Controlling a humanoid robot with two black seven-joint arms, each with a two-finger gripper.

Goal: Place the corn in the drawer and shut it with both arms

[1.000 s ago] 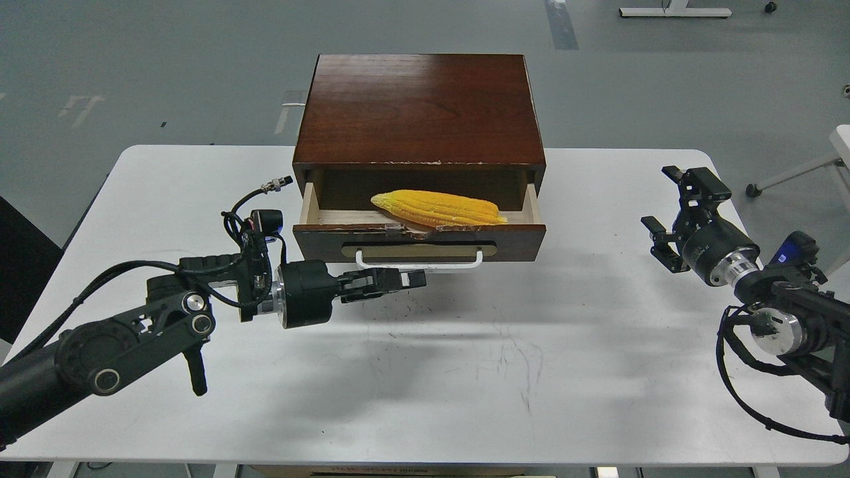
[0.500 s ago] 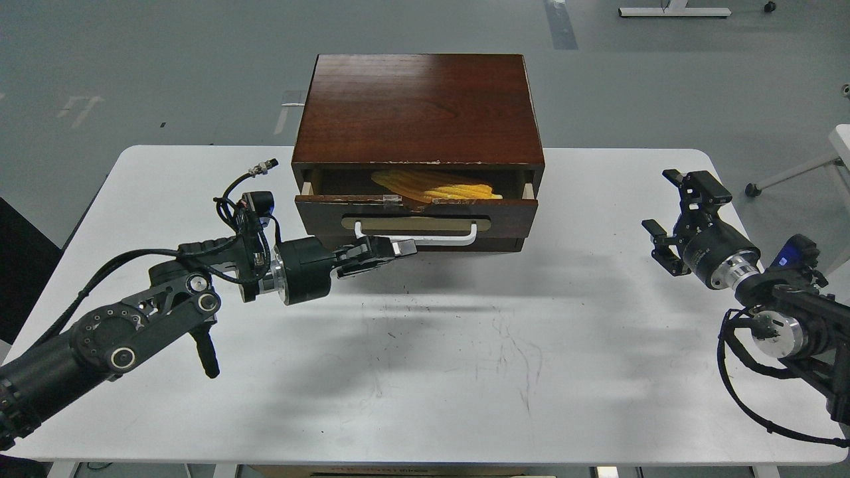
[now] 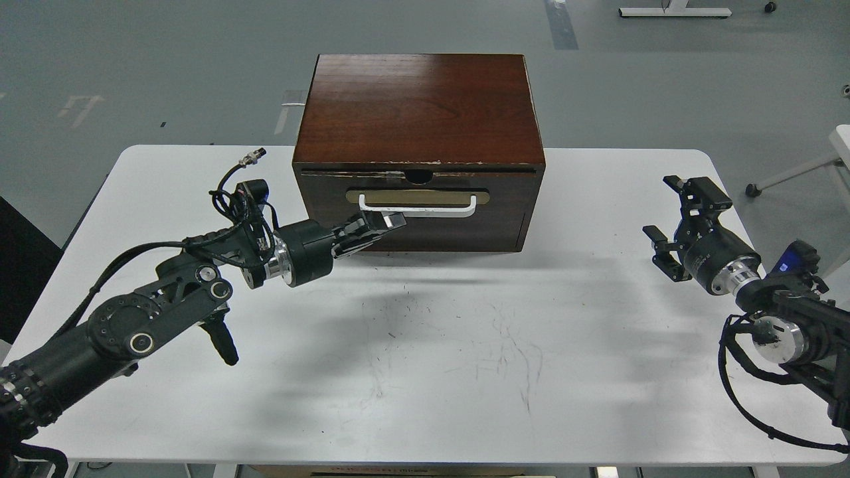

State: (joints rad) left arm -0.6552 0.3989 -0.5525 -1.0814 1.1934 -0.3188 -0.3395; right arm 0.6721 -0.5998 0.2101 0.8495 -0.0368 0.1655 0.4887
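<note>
The dark-brown wooden cabinet (image 3: pixel 418 106) stands at the back middle of the white table (image 3: pixel 431 372). Its drawer (image 3: pixel 425 199) sits flush with the cabinet front, with the white bar handle (image 3: pixel 425 211) on a brass-coloured plate. The corn is hidden inside. My left gripper (image 3: pixel 392 220) is shut and its tip presses against the drawer front just below the left end of the handle. My right gripper (image 3: pixel 671 212) is open and empty, hovering over the table's right side, well apart from the cabinet.
The plain lower front panel (image 3: pixel 458 236) lies below the drawer. A pale desk edge (image 3: pixel 840 143) and its wheeled leg show off the table at the far right. Grey floor lies behind the table.
My left gripper pushed forward and the drawer slid from open to fully closed, hiding the corn. My right arm has barely moved.
</note>
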